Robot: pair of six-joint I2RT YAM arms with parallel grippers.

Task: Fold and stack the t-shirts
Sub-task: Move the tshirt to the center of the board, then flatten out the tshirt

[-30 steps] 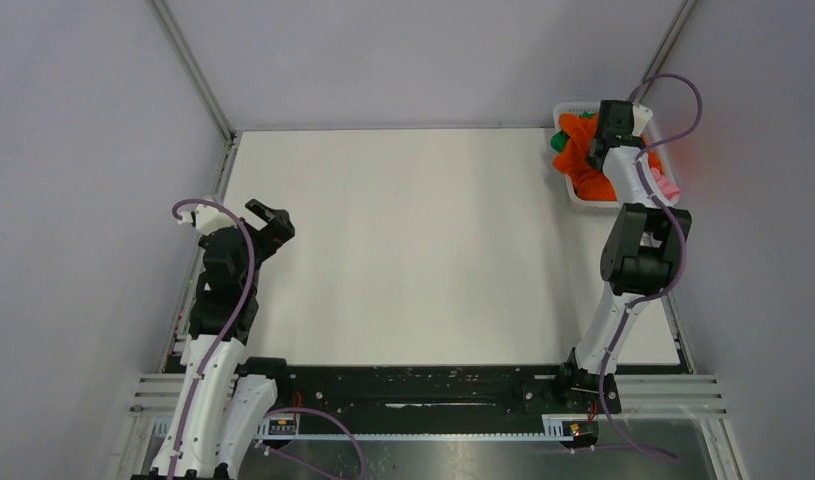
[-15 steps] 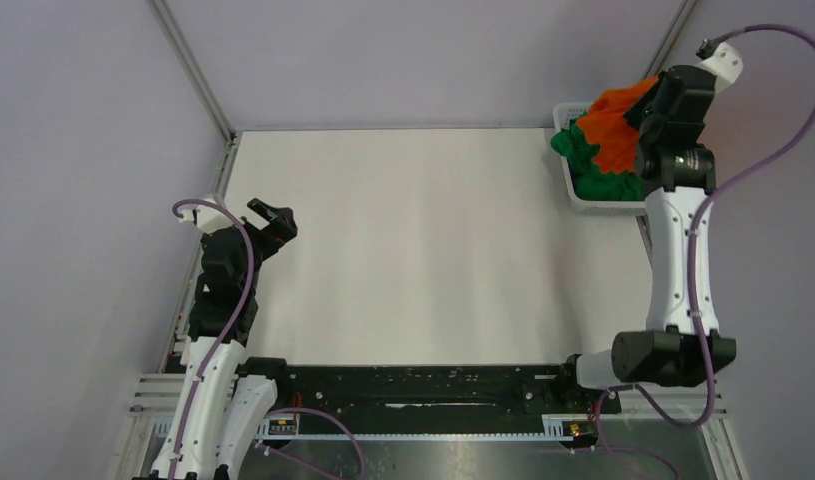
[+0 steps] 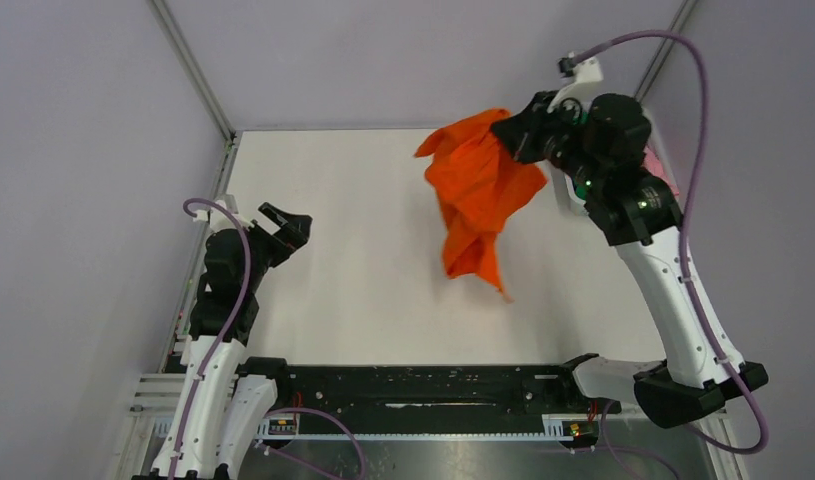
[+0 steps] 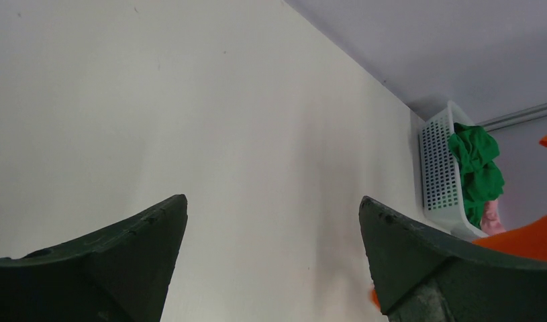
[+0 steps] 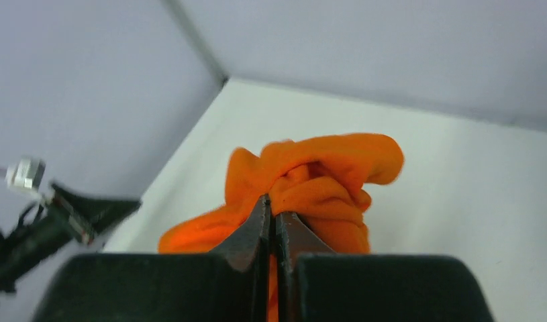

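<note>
- The bright orange soft cloth t-shirt (image 3: pixel 478 195) hangs in the air over the far right part of the flat white table (image 3: pixel 363 260), bunched at the top and trailing down in loose folds. A second ago it lay crumpled in the basket, and half a second ago it was only just rising above the rim. I cannot tell whether its lowest tip touches the table.
- The right gripper (image 3: pixel 510 132) holds it by a pinched wad of cloth. In the wrist view the jaws are squeezed almost together, with orange fabric bulging around them.
- That arm has swung from the far right corner toward the middle, carrying the shirt clear of the white plastic lattice basket (image 4: pixel 437 168).
- Left in the basket are a crumpled green t-shirt (image 4: pixel 482 168) and a scrap of pink cloth (image 4: pixel 490 218).
- The left gripper (image 3: pixel 286 226) sits at the left side, jaws spread wide and holding nothing. It has barely shifted.
- To my eye the first shirt is out but nothing is folded. It needs spreading flat next.
</note>
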